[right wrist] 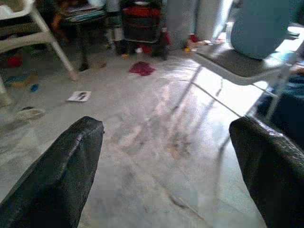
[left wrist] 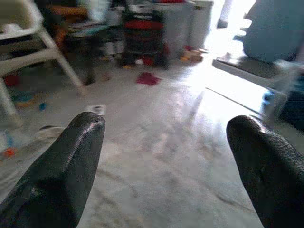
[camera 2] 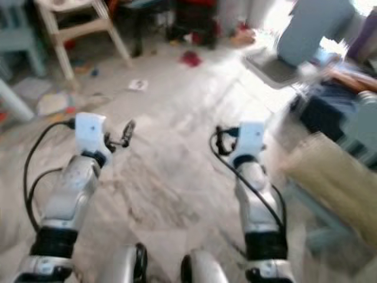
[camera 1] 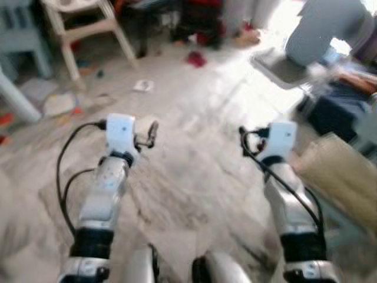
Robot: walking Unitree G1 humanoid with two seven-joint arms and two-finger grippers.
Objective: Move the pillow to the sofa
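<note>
left hand and right hand held out over marble floor, fingers apart, nothing held, grey chair ahead right

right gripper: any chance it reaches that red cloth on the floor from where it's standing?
Probably not. The red cloth lies far across open floor, near the dark shelf. The right gripper is open, held out at mid-height with nothing in the way; the gap itself is the problem, so walk closer first.

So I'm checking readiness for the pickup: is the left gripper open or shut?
Open. In the left wrist view the left gripper has its two black fingers wide apart, bare floor between them and nothing held.
</note>
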